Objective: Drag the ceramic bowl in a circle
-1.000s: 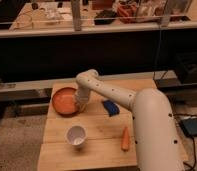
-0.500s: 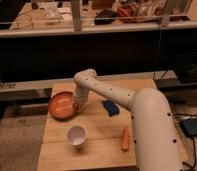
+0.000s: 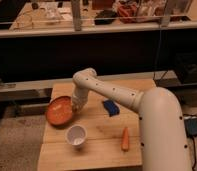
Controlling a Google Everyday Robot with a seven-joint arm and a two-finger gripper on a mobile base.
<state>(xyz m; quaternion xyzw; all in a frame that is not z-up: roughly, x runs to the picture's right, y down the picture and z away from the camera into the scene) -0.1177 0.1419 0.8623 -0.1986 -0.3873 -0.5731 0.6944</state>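
The ceramic bowl (image 3: 59, 111) is wide, shallow and orange-red. It is held up at a tilt near the left edge of the wooden table (image 3: 97, 150), partly over that edge. My white arm reaches from the lower right across the table. My gripper (image 3: 77, 106) comes down onto the bowl's right rim and is shut on it. The fingertips are hidden against the rim.
A small white cup (image 3: 76, 135) stands just in front of the bowl. A blue sponge-like block (image 3: 111, 106) lies mid-table and an orange carrot (image 3: 125, 139) lies to the right front. A dark counter with clutter runs behind the table.
The bowl has been lifted and carried left and toward the front along with my gripper, and is now closer to the table's left edge and to the white cup.
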